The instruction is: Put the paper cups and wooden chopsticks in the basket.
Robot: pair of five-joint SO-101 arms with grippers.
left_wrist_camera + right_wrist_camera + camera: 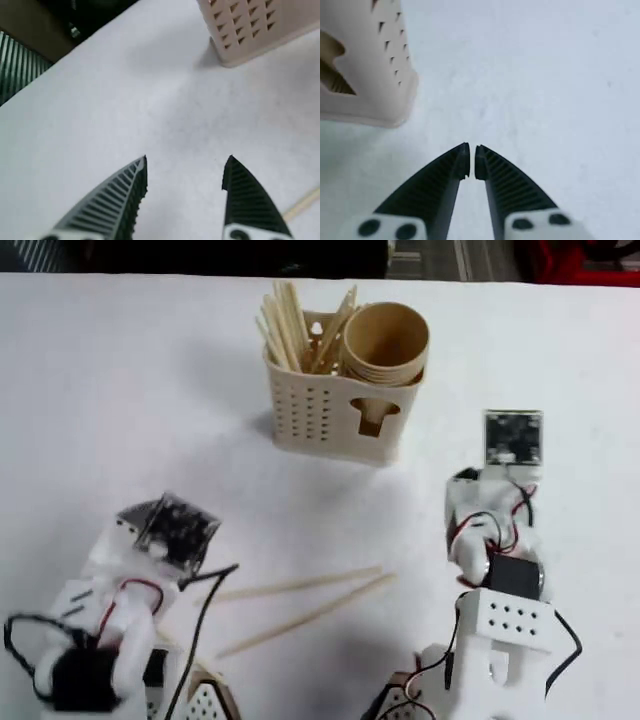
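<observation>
Ribbed black left pincer [187, 161] spread wide, empty; right pincer [472, 160] nearly closed, empty; perforated beige basket [320, 412] beyond.

This looks like a robotics lab or workshop test bench. A plain white tabletop [120, 370] carries two small robot arms, the left arm [120, 610] and the right arm [495, 570], built from white perforated plastic parts, with a bare black servo motor [515, 575], loose red and black wires [205, 610] and an exposed camera board [513, 437] at the wrist. Beyond the tabletop's far edge the room is dim and cluttered, with a red object [580, 260] at one corner and, in the left wrist view, a dark ribbed panel [17, 65] beside a brown surface [30, 25].
</observation>
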